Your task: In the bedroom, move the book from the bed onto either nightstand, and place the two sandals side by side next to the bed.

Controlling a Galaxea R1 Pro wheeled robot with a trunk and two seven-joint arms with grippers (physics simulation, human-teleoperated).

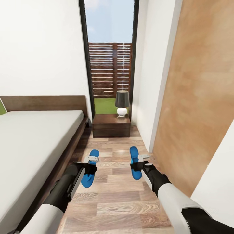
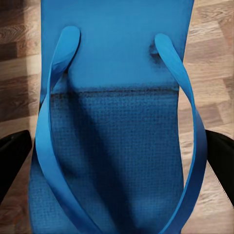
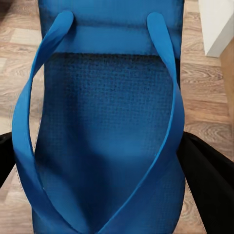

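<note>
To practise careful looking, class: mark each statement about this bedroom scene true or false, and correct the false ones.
1. Each gripper has a blue sandal between its fingers. True: left gripper with left sandal, right gripper with right sandal.
2. A lamp stands on the nightstand. True.
3. The book lies on the bed. False: the visible mattress is bare.
4. The floor is carpeted. False: wood planks.
5. The window shows a brick wall. False: a slatted fence.

Plank floor (image 1: 120, 195) (nightstand (image 1: 111, 126) standing)
</note>
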